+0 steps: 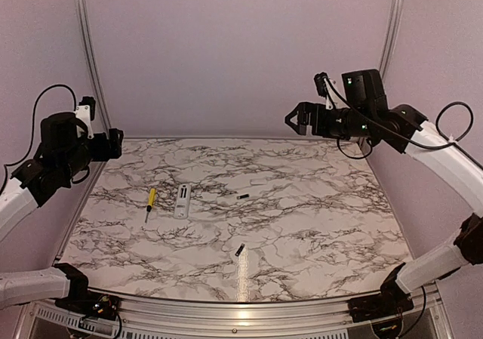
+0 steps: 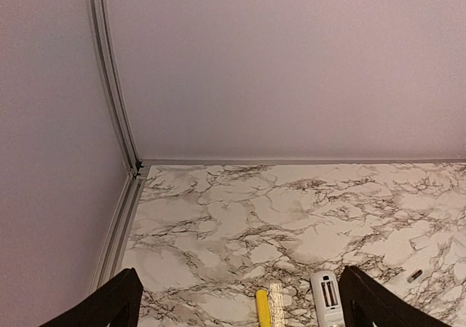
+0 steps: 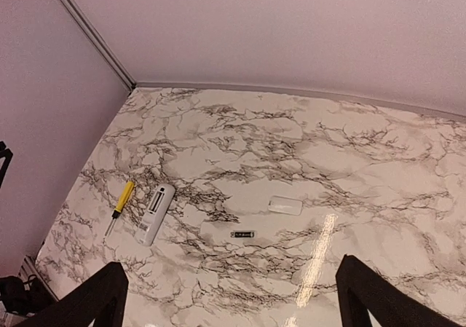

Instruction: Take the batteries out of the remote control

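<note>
The unloading looks all but finished. One battery point(image 1: 242, 196) lies loose on the marble table point(image 1: 339, 218), near the right side of the remote control point(image 1: 182, 201); a second battery point(image 1: 239, 250) lies well apart from it, toward the near edge.

The remote control lies flat just beside a yellow-handled screwdriver point(image 1: 150, 201), with its recessed compartment facing up and uncovered. The slots are too small to confirm as bare, though two dark cylinders out on the table suggest they are. A small white piece point(image 3: 285, 205) — probably the compartment cover — lies on its own near the first battery.

The left gripper point(image 1: 115, 144) and right gripper point(image 1: 296, 118) hang high above the table, jaws spread wide, holding nothing. By my judgement, little or nothing is left to do — at most a check that the compartment is empty.
</note>
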Action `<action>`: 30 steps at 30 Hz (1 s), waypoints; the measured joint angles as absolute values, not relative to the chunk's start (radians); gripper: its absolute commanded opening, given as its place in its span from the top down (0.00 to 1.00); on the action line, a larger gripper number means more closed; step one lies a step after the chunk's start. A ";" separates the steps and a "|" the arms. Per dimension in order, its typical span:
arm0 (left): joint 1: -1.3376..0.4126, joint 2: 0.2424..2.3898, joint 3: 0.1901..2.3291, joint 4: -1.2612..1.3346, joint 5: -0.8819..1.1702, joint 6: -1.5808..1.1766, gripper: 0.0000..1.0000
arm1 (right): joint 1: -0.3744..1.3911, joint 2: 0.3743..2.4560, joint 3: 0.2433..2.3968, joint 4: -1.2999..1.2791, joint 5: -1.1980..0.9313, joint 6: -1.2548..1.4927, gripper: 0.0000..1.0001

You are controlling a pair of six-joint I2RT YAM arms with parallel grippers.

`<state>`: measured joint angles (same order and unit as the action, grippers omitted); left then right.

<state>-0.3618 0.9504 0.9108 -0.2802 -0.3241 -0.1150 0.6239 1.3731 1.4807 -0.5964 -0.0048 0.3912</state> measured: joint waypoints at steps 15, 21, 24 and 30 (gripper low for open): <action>-0.362 0.576 0.585 -0.170 -0.364 -0.124 0.01 | 0.623 1.044 1.104 -0.340 0.213 0.413 0.02; -0.362 0.482 0.517 -0.170 -0.388 -0.131 0.01 | 0.623 0.987 1.040 -0.310 0.252 0.419 0.02; -0.362 0.428 0.476 -0.173 -0.394 -0.131 0.01 | 0.623 0.966 1.006 -0.299 0.257 0.424 0.02; -0.362 0.313 0.397 -0.188 -0.398 -0.141 0.01 | 0.623 0.956 0.979 -0.300 0.257 0.449 0.02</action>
